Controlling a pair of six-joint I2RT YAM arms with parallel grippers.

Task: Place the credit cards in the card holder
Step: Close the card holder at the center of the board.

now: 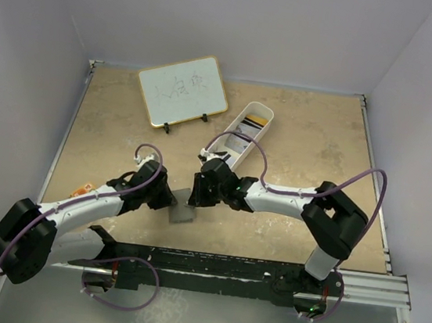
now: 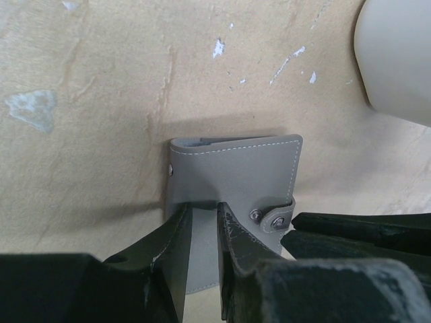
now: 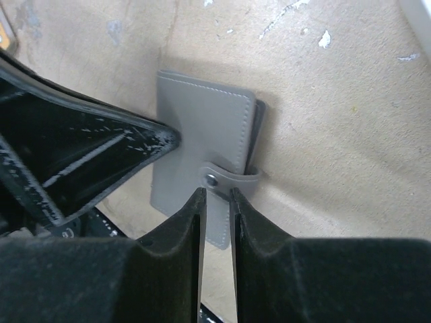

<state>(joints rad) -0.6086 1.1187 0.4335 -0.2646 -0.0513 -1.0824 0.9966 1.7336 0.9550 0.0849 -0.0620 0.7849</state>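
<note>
Black fingers [image 2: 180, 232] of the left gripper [image 2: 202, 210] fill the bottom of its wrist view. The tips stand a narrow gap apart, down on the near part of the wallet [image 2: 236, 168]. I cannot tell whether they pinch it or only press on its face. The wallet is grey and folded shut, and it lies flat on the table [image 2: 87, 161] with its tab [image 2: 273, 217] folded over one edge but not snapped.

The right gripper [image 3: 215, 195] comes at the wallet [image 3: 202, 128] from the other side. Its fingertips [image 3: 196, 202] are also a narrow slit apart, just beside the tab [image 3: 229, 178]. Whether they grasp the tab or the wallet's edge does not show. Each wrist view shows the other gripper close by at the wallet.

From above, the left gripper [image 1: 163, 194] and right gripper [image 1: 196, 193] meet over the wallet [image 1: 181, 211] near the middle of the table [image 1: 313, 142], toward the arms. The cards [image 1: 255, 121] lie well apart from it, inside a long white tray [image 1: 263, 107] farther back. A yellow-orange one is at the far end and darker ones are nearer. A whiteboard [image 1: 183, 90] stands left of the tray.
</note>
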